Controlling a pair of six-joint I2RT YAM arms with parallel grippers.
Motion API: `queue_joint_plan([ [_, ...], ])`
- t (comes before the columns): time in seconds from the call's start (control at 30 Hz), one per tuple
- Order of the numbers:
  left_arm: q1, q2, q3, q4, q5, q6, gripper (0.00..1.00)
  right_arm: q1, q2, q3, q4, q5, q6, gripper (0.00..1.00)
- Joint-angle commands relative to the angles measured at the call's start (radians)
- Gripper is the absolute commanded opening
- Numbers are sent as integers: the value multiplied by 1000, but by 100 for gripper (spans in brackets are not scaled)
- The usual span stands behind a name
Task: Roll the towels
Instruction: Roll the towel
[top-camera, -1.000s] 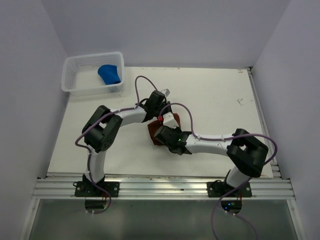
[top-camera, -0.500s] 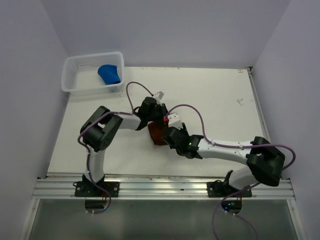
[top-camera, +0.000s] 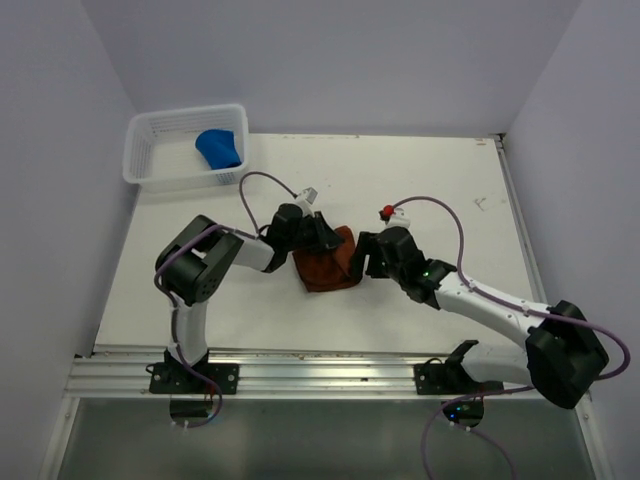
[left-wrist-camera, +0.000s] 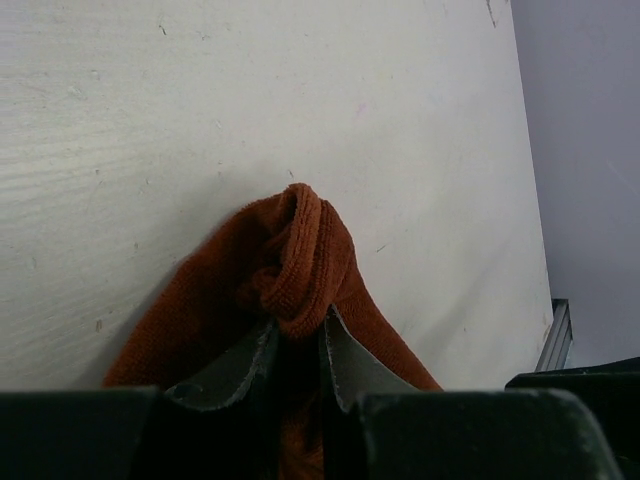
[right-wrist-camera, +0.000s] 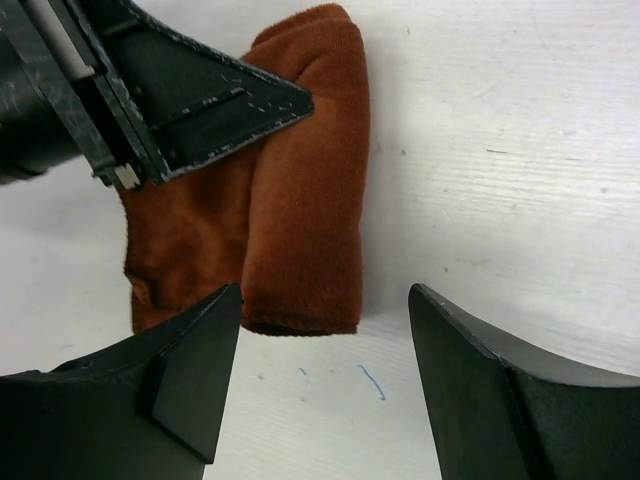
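A brown towel (top-camera: 325, 266), partly rolled, lies on the white table (top-camera: 430, 190) between the two arms. My left gripper (top-camera: 322, 236) is shut on its rolled end, and in the left wrist view the thick fold of the towel (left-wrist-camera: 297, 255) is pinched between the dark fingers (left-wrist-camera: 345, 365). My right gripper (top-camera: 362, 258) stands open just right of the towel, apart from it. The right wrist view has the brown towel (right-wrist-camera: 305, 215) lying beyond the wide-set right gripper (right-wrist-camera: 325, 305), with the left gripper (right-wrist-camera: 200, 100) on the towel's upper left part.
A white mesh basket (top-camera: 140, 150) stands at the table's back left corner with a rolled blue towel (top-camera: 220, 148) inside. Purple cables loop over both arms. Walls close in the table on the left, back and right.
My right gripper has opened, let go of the brown towel and risen a little. My left gripper kept its hold and shifted slightly left, and the towel now lies wider.
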Motion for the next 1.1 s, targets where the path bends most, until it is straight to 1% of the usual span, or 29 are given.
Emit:
queue_joint_plan([
  [0.0,11,-44,-39,72,-35,7,0,-51,26,9,139,-154,96,72],
  [0.13,9,-51,-65,108,-40,-11,0,-77,92,30,149,-182,132,72],
  [0.3,9,-58,-78,123,-43,-17,0,-85,187,39,176,-222,137,71],
  [0.43,9,-68,-84,122,-52,-19,0,-86,231,10,231,-239,121,68],
  [0.5,9,-76,-84,108,-64,-16,0,-85,244,-16,250,-239,114,64],
  [0.53,10,-81,-84,105,-66,-14,0,-85,245,-33,253,-239,114,62],
  [0.63,14,-90,-84,93,-74,-11,0,-85,245,-68,253,-231,97,48],
  [0.67,14,-91,-81,86,-74,-10,0,-85,242,-74,250,-228,86,40],
  [0.8,24,-96,-79,79,-66,-4,0,-85,230,-97,233,-224,54,30],
  [0.87,30,-99,-82,77,-64,1,0,-85,225,-102,221,-219,40,28],
  [1.0,34,-99,-78,60,-67,15,0,-83,225,-102,216,-221,28,20],
  [1.03,38,-96,-76,59,-66,16,0,-85,224,-102,216,-214,28,16],
  [1.07,40,-97,-76,57,-64,21,2,-85,218,-103,214,-204,31,14],
])
